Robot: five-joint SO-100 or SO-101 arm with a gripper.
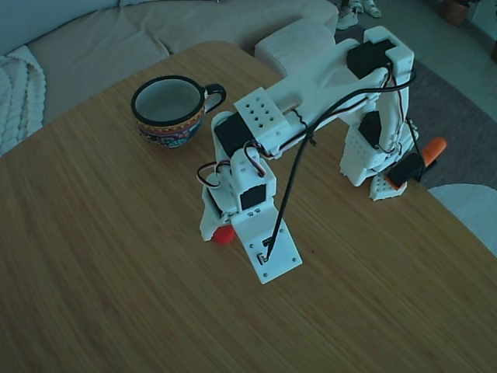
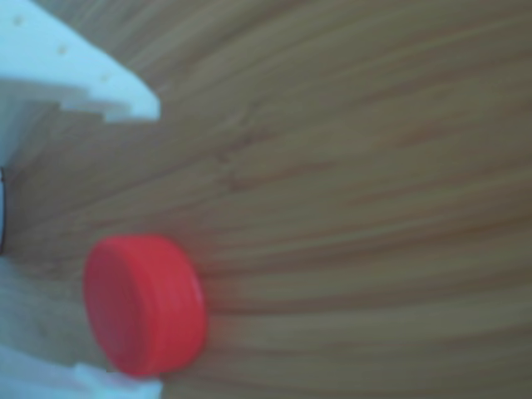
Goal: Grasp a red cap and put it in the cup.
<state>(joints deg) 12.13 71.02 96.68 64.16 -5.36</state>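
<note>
One red cap [image 2: 143, 305] lies on the table [image 1: 101, 272] near its middle, between the parted fingers [image 2: 91, 79] of the gripper [image 1: 220, 233], touching the lower one. Cup [image 1: 168, 110] stands apart, toward the far edge.

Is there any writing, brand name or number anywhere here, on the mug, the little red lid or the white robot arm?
None can be read.
The cup: its outside band is a colourful pattern, no letters.
The red cap: plain red in the other view, no print showing.
The arm and gripper: plain white plastic with black parts, no label visible.
</note>
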